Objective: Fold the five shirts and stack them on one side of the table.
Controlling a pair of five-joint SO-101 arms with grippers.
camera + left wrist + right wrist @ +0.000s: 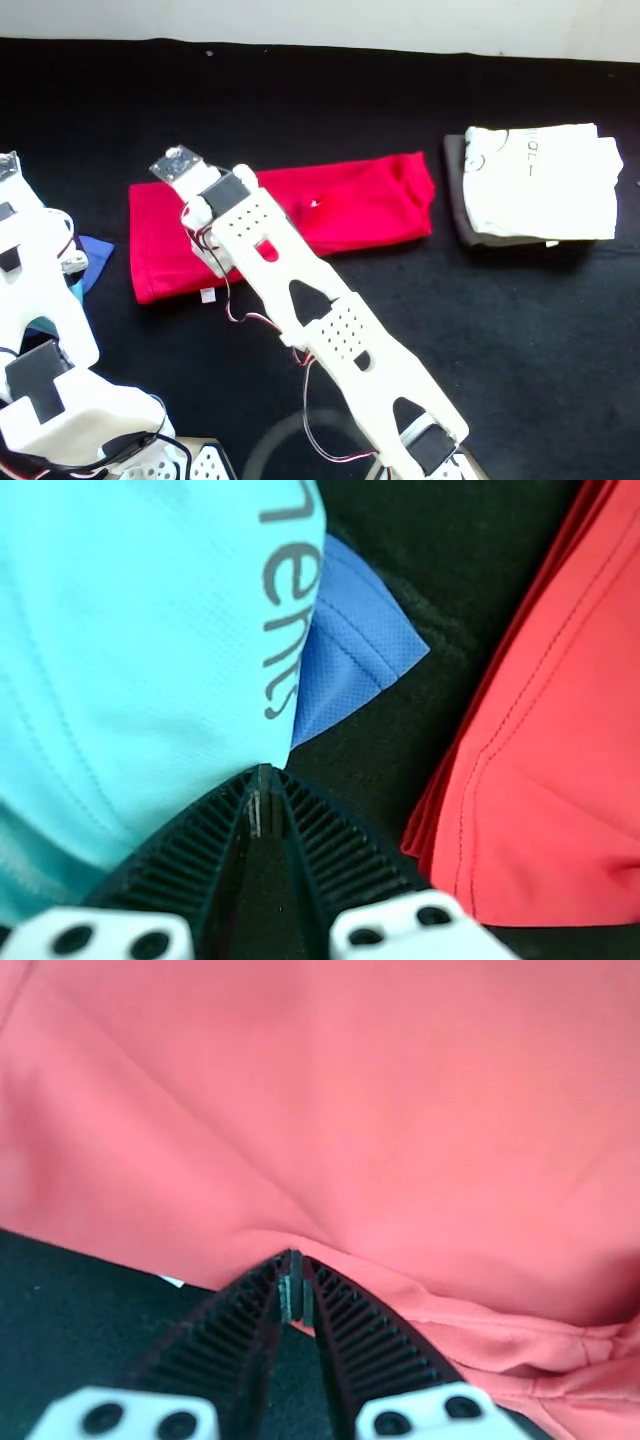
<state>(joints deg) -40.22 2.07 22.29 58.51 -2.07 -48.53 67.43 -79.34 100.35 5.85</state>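
Black table, folded white shirt, right jaws pinching red shirt, left jaws closed at cyan shirt

Dark shirt mostly hidden under white shirt; blue shirt largely behind the left arm.

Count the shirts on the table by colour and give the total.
red shirt: 1
white shirt: 1
dark shirt, under the white one: 1
cyan shirt: 1
blue shirt: 1
Total: 5
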